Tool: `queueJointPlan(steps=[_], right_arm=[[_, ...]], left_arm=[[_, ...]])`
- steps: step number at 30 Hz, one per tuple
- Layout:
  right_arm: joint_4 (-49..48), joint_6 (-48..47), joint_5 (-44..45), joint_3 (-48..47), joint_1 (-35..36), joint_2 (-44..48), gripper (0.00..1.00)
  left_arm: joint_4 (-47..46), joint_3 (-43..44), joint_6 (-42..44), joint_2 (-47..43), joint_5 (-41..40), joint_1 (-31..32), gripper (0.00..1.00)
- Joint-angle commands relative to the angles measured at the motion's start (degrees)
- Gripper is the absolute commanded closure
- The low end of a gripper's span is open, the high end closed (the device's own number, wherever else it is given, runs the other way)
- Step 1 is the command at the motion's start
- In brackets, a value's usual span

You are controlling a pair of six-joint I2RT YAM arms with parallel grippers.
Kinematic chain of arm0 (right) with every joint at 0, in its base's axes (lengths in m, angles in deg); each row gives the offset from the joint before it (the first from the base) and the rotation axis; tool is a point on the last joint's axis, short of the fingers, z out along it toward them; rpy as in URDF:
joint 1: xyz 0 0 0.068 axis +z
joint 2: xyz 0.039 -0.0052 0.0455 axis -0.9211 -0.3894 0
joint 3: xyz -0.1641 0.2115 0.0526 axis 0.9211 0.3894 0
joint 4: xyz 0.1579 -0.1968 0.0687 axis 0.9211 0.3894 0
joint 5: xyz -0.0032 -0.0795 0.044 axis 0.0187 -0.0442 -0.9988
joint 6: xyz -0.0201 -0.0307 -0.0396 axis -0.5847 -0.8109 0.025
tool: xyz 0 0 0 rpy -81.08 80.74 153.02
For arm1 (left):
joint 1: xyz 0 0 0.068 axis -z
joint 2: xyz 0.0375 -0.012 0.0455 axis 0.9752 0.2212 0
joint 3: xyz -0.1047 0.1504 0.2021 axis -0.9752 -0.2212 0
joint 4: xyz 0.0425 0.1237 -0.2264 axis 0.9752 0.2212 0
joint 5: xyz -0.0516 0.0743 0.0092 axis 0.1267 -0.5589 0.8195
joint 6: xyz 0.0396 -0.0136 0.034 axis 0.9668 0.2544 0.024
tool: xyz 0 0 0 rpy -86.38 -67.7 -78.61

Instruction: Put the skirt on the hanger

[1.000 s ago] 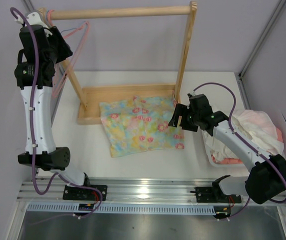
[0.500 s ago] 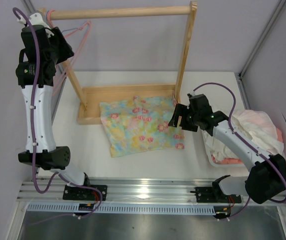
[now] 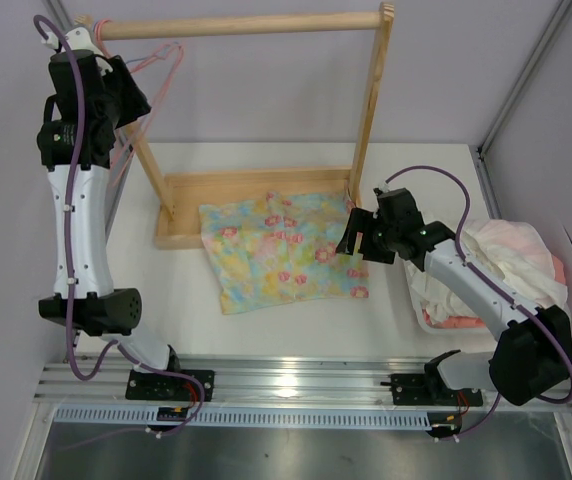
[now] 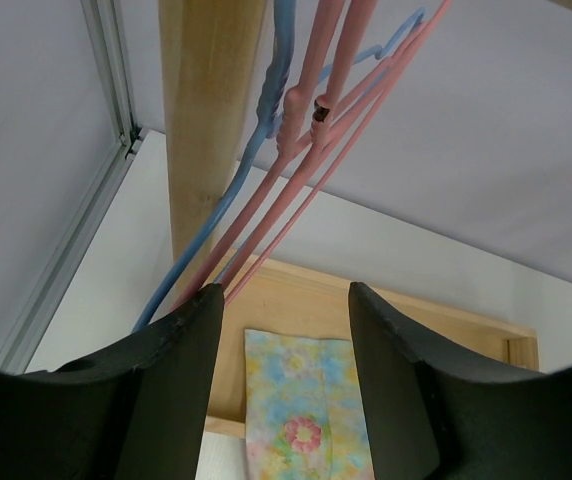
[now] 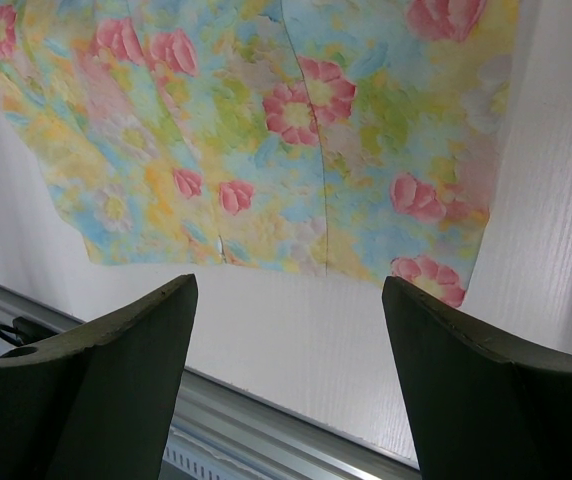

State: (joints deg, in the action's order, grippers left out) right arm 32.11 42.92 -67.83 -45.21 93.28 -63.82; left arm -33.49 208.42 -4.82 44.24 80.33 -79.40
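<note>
The skirt is lying flat on the surface, its long axis running left to right. The hanger is hanging hook-up from the rail. The left pincer, partly open and gripping nothing, is sitting slightly lower than a second ago. The right pincer is hovering wide open and empty over the skirt's right edge, unmoved.

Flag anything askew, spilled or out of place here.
The skirt lies crooked on the table, and its far part rests on the wooden rack base rather than flat on the surface. The clothes heap at the right is loosely piled. Nothing looks spilled or damaged.
</note>
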Motion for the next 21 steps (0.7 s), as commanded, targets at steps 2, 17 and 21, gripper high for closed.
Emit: queueJointPlan(steps=[2,17,21], right_arm=[[-1.78,-0.75,-0.7,-0.32,0.0,-0.28,0.18],[-1.52,-1.1,-0.7,-0.41,0.08,-0.81,0.18],[-1.51,-1.27,-0.7,-0.32,0.0,-0.72,0.18]], left_arm=[[-1.36,0.49,0.44,0.2,-0.99,-0.73,0.41],[-2.33,-0.39,3.61,-0.41,-4.51,-0.73,0.41],[-2.24,-0.74,4.05,-0.15,-4.34,-0.81,0.41]])
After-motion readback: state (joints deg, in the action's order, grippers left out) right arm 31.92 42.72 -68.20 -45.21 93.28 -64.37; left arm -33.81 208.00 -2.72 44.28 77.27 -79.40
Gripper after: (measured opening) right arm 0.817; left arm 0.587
